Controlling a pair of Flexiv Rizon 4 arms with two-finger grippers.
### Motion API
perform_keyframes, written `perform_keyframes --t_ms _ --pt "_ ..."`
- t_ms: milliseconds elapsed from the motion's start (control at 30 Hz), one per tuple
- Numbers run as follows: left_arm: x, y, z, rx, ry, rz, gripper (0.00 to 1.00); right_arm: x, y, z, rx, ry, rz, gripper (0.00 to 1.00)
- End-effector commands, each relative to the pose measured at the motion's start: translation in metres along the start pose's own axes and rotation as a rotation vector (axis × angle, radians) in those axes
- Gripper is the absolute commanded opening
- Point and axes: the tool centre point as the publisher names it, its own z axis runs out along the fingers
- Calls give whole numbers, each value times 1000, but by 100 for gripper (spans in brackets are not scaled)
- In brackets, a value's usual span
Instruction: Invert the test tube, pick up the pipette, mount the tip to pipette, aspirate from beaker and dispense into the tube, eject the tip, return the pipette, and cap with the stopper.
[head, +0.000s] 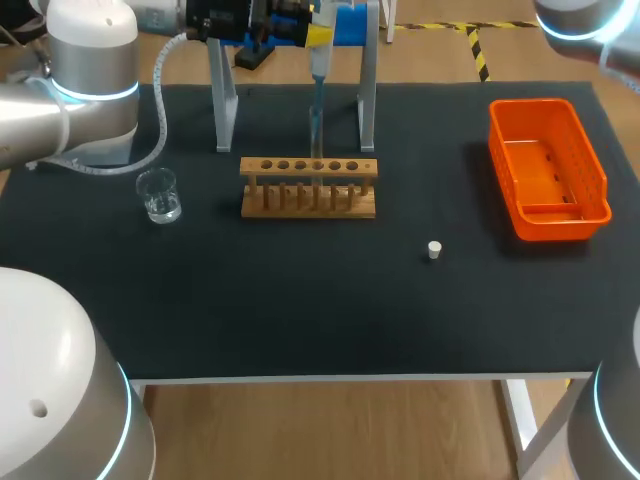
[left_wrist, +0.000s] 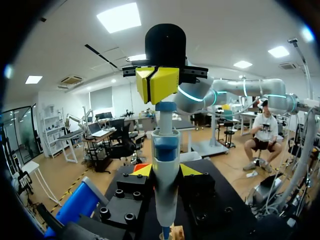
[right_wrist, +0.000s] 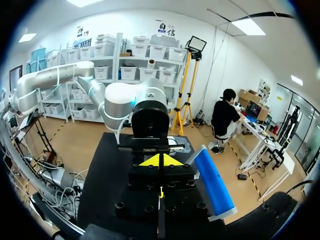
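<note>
Just one pipette (left_wrist: 165, 192), beaker (head: 158, 194), stopper (head: 434, 250).

head camera looks down on my tabletop (head: 300, 310) from above and behind; wrist cameras sit close behind left claw (left_wrist: 166, 171) and right claw (right_wrist: 160, 161), facing each other.

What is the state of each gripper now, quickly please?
Left gripper: closed, holding the pipette.
Right gripper: closed, holding nothing.
</note>
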Motion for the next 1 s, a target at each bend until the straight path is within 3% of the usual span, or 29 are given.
perform_keyframes --t_ms 33,1000 --pt "-2 -3 -1 0 1 0 0 0 -3 2 7 3 3 0" --pt "-2 -3 -1 0 1 0 0 1 -15 9 17 20 20 0"
